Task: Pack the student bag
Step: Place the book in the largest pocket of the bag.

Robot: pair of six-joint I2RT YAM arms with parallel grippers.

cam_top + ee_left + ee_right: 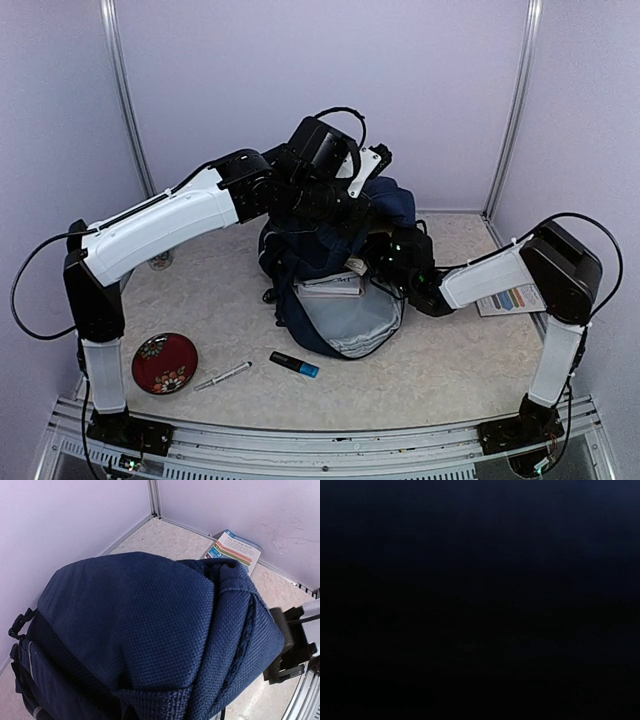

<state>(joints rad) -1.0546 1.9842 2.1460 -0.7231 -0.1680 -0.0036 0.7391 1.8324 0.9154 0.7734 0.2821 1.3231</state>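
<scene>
the left claw (343,203) is found set against the upper fold of the student bag (345,325), which is placed at the far middle of the table (450,370); its fingers are covered by the wrist housing in the top view and are not made out in the left wrist view, so whether it is released or clenched cannot be told; the right claw (388,262) is pushed into the bag's open mouth from the right; its fingers are buried in navy cloth, the right wrist view is filled with near-black blue, and its state likewise cannot be told.

the bag is seen slumped, with its main compartment opened toward the near edge; the grey-lined flap is laid flat on the table; a white-edged book (330,285) is lodged in the opening; in the left wrist view the frame is largely filled by the bag's navy weave (140,625), bunched at the bottom, with a black buckle (17,622) at its left side.

a red patterned dish (164,362) is noted at the near left, beside the left arm's base; a white pen (222,376) is laid just right of it; a dark marker with a blue end (294,364) is noted near the flap, apart from it; a striped leaflet (510,300) is noted by the right wall, and beyond the bag in the left wrist view (232,550).
</scene>
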